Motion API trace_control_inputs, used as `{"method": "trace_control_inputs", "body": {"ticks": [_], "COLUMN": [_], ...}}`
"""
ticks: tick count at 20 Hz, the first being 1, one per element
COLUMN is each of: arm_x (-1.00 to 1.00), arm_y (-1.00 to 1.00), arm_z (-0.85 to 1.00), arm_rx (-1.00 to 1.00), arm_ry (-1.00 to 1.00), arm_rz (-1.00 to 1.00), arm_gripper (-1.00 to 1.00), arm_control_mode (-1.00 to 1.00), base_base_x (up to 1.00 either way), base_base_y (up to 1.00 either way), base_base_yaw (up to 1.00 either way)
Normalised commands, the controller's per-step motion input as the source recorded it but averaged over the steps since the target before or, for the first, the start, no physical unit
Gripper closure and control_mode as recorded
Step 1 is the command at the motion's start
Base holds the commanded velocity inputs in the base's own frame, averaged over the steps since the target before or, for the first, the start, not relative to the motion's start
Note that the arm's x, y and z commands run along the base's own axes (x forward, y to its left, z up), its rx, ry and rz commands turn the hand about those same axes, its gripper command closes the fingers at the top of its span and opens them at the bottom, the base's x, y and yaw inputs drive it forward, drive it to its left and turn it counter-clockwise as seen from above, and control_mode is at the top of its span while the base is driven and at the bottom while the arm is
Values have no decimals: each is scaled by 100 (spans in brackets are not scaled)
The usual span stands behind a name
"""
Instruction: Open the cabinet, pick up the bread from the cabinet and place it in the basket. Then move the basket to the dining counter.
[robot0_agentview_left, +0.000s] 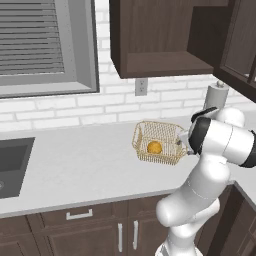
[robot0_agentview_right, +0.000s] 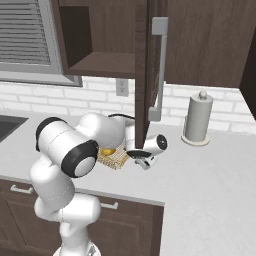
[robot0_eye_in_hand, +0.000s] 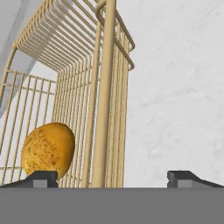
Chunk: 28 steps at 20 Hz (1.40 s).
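Observation:
The golden wire basket (robot0_agentview_left: 159, 142) stands on the pale worktop below the cabinet (robot0_agentview_left: 160, 35), whose dark wooden door (robot0_agentview_right: 143, 65) with its long silver handle (robot0_agentview_right: 160, 70) hangs open. Inside the basket lies the round orange bread (robot0_agentview_left: 154, 147), seen close in the hand view (robot0_eye_in_hand: 47, 149). My gripper (robot0_eye_in_hand: 113, 177) is open and low at the basket's right end. Its fingertips (robot0_eye_in_hand: 41, 177) straddle the basket's end wall and rim (robot0_eye_in_hand: 105, 87), one inside near the bread and one outside over the worktop. From the right, the gripper (robot0_agentview_right: 141, 161) sits beside the basket (robot0_agentview_right: 114, 159). The dining counter is out of view.
A paper towel holder (robot0_agentview_right: 197, 120) stands at the back right of the worktop. A dark sink (robot0_agentview_left: 12, 165) is inset far left under the window (robot0_agentview_left: 45, 45). The open door's edge hangs just above my hand. Bare worktop (robot0_agentview_right: 210, 185) stretches to the right.

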Motion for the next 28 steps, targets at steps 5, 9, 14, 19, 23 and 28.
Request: {"method": "trace_control_inputs", "body": {"ticks": [5,9,14,19,23,28], "arm_x": [0,0,-4,-32,-30,-16], "arm_y": [85,91,72,45,56,59], "arm_z": [-32,-46,-31,10,27,12], "arm_rx": [-1,-1,-2,0,-1,-1], "arm_ry": [0,0,0,-15,-19,-10], "arm_rz": [0,0,0,0,-1,-17], "arm_gripper": [100,100,100,100,100,100], "arm_control_mode": [-100,-100,-100,-100,-100,-100], "base_base_x": [0,0,0,0,0,0], "base_base_y": [0,0,0,0,0,0], "base_base_yaw": [0,0,0,0,0,0]}}
